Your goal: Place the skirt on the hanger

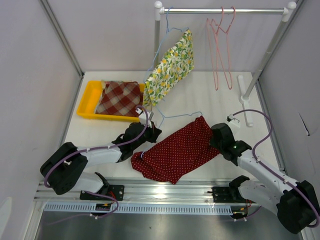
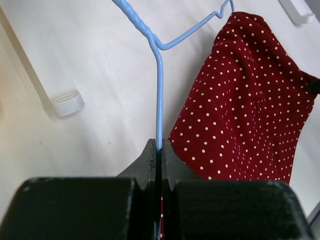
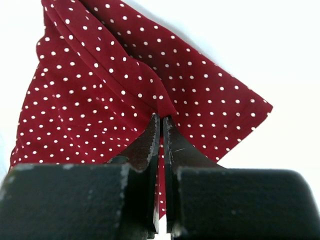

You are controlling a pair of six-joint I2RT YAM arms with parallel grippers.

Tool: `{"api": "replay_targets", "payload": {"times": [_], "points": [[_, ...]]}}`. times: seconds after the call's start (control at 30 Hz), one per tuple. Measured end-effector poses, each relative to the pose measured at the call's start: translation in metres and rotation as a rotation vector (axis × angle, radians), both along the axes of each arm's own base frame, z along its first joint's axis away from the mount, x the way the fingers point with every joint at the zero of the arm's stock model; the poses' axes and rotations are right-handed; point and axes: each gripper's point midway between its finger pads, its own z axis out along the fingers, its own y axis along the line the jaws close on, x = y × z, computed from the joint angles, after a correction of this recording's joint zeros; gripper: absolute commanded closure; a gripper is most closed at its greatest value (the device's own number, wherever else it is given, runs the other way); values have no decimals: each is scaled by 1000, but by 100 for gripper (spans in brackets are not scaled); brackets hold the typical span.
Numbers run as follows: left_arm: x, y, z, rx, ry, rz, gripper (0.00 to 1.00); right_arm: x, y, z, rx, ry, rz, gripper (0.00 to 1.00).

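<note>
One red dotted skirt [image 1: 177, 150] lies mid-table, with one blue hanger [image 1: 176, 116] at its 12 o'clock. Two pincers work it — the left gripper [image 2: 157, 148] at 10 o'clock nipped tight on the hanger wire, the right gripper [image 3: 161, 121] at 3 o'clock clamping the skirt's edge.

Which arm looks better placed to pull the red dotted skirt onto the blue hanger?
Probably the right. The right pincer is shut on the edge of the skirt, so it can draw the cloth along. The left pincer is shut on the blue hanger wire, so it likely just steadies that.
</note>
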Motion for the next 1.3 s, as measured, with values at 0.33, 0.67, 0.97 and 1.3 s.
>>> {"api": "replay_targets", "payload": {"times": [0.33,0.67,0.97,1.3], "points": [[-1,-5,20,-45,-44,19,100,-15,-12,-8,-32,38,-19,100],[-24,12,99,-180,-209,32,100,-16,-22,0,-9,14,-52,100],[-52,1,129,-151,-258,-32,100,-18,-21,6,16,0,-40,100],[-104,-2,178,-146,-332,-141,100,-14,-27,10,24,5,-31,100]]}}
